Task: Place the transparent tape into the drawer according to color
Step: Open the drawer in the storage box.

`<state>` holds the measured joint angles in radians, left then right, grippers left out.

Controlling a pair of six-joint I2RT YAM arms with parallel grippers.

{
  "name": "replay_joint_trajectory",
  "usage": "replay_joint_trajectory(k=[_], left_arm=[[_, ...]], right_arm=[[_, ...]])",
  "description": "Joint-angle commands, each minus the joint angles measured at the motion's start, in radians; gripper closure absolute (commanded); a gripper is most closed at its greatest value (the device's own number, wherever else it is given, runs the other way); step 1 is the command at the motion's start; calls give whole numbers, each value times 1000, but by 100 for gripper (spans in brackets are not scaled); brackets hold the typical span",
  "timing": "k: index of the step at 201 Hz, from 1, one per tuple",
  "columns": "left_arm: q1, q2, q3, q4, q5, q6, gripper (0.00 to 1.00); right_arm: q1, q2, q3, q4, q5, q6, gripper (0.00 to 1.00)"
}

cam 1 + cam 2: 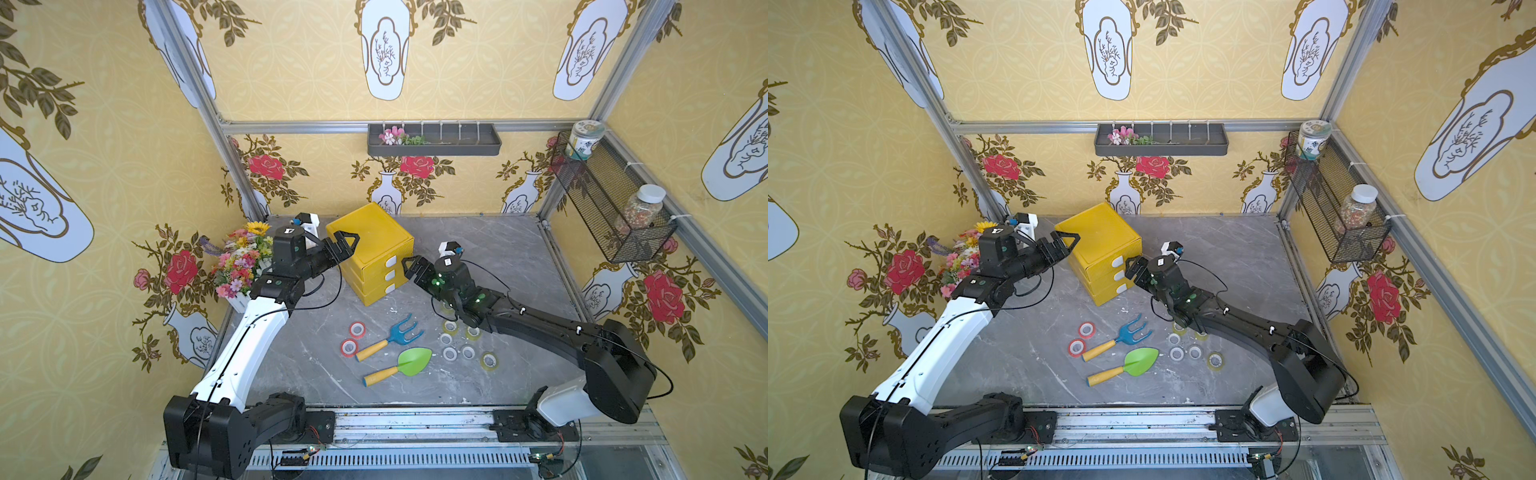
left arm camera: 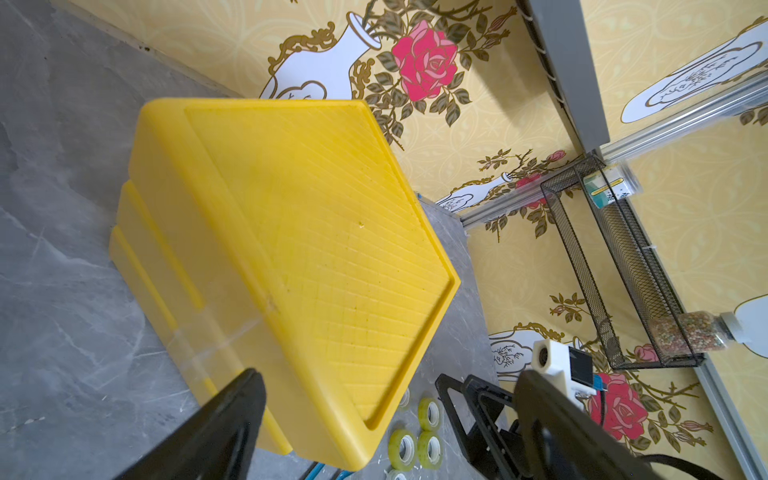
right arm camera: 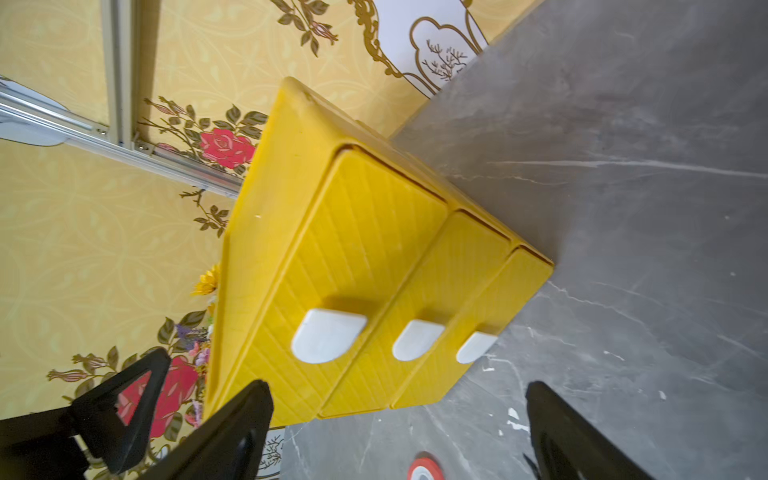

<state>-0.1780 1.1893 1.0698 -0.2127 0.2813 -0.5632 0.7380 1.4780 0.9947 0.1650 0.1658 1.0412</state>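
Observation:
A yellow cabinet with three white-handled drawers, all shut, stands at the back of the grey table. The transparent tape lies in front of it: two red rolls, yellowish-green rolls and clear-whitish rolls. Some of them sit partly under my right arm. My left gripper hovers open at the cabinet's top left corner, nothing between its fingers. My right gripper stands open just in front of the drawer handles, also empty. Greenish rolls show past the cabinet in the left wrist view, a red roll in the right wrist view.
A blue toy fork and a green toy trowel lie between the red and the pale rolls. A flower bouquet stands at the left wall. A wire basket with jars hangs on the right wall, a grey shelf on the back wall.

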Motion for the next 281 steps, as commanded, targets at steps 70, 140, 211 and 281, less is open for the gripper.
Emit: replay_joint_trajectory(k=[70, 140, 211, 281], left_arm=[[-14, 46, 18, 31, -39, 68, 0], [-25, -45, -80, 44, -114, 124, 0], [-28, -29, -125, 65, -93, 119, 4], [-70, 15, -103, 21, -141, 133, 21]], right_arm=[[6, -35, 116, -196, 31, -81, 3], [105, 57, -19, 138, 29, 32, 2], [153, 97, -74, 289, 62, 76, 2], [160, 148, -84, 432, 76, 172, 9]])
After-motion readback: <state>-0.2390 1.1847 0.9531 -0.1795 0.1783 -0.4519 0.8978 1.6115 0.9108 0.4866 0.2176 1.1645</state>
